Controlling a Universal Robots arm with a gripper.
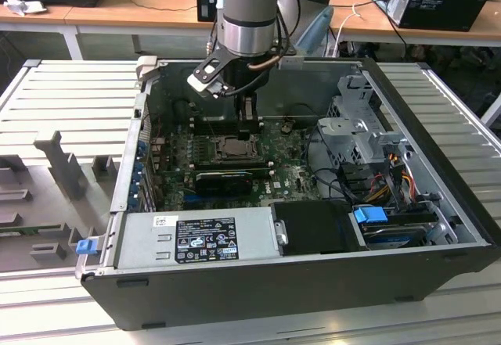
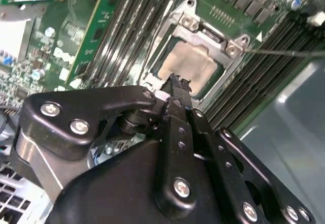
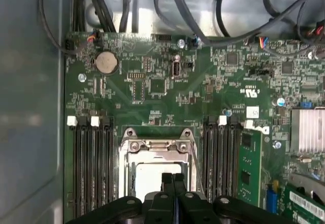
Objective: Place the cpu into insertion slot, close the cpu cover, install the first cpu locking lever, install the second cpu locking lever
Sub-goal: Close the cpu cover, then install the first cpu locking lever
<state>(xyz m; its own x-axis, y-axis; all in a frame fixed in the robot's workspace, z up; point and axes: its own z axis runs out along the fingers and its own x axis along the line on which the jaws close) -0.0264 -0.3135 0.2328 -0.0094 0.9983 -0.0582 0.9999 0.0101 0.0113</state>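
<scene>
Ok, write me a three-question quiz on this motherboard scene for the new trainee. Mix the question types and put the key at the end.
1. True or false: the cpu cover lies flat around the cpu.
2. The claw hangs over: A) the power supply, B) the cpu, C) the drive cage.
3. In the first wrist view, what long black parts flank the cpu cover on both sides?

Key: 1 true; 2 B; 3 memory slots.
</scene>
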